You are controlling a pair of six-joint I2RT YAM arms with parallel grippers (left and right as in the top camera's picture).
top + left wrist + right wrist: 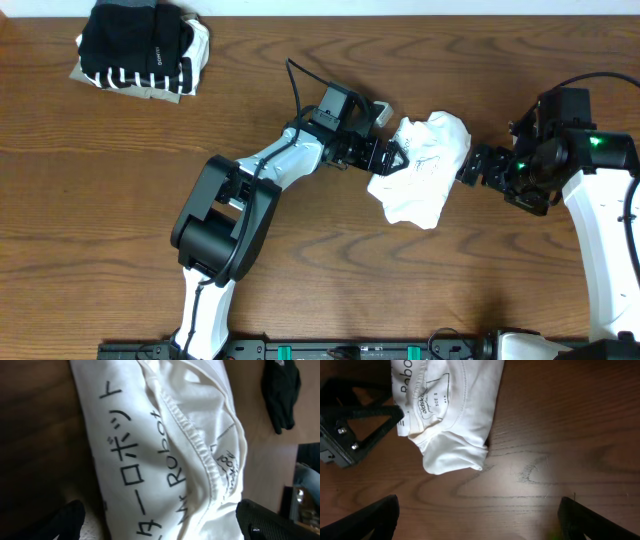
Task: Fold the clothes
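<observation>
Left claw [388, 157] sits spread wide against the bunched white T-shirt [430, 172], holding nothing; right claw [472, 166] gapes empty beside it. I'd grab 2 corners, flatten it first.

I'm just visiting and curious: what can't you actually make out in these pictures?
Overhead: how many garments the folded stack holds; upper layers hide lower ones.
Left wrist: the start of the white T-shirt lettering, cut off by the bottom edge.
Right wrist: the neck label finest print, too small to read.
</observation>
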